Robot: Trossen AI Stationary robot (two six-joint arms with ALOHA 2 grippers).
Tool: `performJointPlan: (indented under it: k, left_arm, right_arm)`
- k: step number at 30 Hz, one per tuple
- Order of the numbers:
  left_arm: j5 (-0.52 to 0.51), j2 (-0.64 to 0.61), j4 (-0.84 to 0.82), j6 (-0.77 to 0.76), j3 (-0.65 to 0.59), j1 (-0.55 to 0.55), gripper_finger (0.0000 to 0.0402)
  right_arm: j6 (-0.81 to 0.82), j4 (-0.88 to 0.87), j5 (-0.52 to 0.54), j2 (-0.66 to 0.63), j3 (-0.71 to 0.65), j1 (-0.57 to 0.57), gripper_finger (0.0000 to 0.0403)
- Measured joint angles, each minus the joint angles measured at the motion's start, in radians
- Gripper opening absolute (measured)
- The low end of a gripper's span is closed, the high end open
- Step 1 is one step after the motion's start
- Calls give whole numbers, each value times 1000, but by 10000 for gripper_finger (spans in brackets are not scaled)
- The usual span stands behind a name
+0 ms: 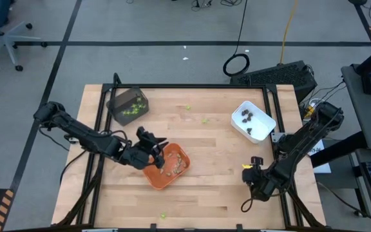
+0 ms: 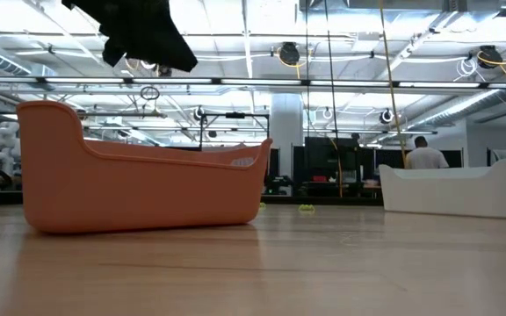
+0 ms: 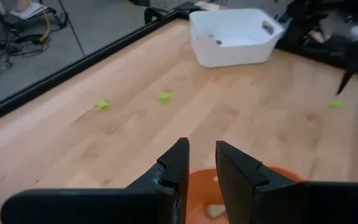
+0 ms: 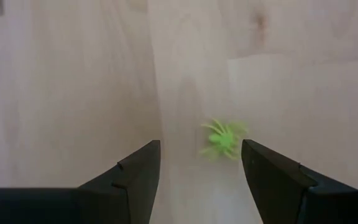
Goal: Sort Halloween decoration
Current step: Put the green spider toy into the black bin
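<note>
Overhead down on the table (image 1: 198, 193); low level across it; wrist views close, only the left showing orange tray (image 1: 167, 166)

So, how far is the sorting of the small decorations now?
Partly done: green pieces lie in the dark grey tray, dark ones in the white tray. In hand: the left gripper hovers over the orange tray, which holds tan pieces; the right gripper is open above a green spider. Loose green pieces remain on the table.
</note>
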Motion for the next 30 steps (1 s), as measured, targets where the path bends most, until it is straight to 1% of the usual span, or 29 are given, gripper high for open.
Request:
performJointPlan:
  k: [3,8,12,16,21,29,30]
  left_arm:
    - [-2,0,25,1,0,-15,77]
    - [-5,0,39,0,0,-28,77]
    - [-5,0,46,0,0,-31,77]
    - [-5,0,46,0,0,-31,77]
    - [-5,0,46,-1,0,-31,77]
    - [-5,0,46,-3,0,-31,77]
    - [-5,0,46,-3,0,-31,77]
  right_arm:
    - [-14,62,3,0,-34,0,210]
    - [36,62,15,0,-82,0,210]
    - [46,88,26,0,-106,0,209]
    - [63,122,32,-3,-132,0,193]
    - [90,121,44,-3,-144,0,141]
    - [59,131,58,-11,-146,0,21]
    - [52,139,58,-17,-147,0,12]
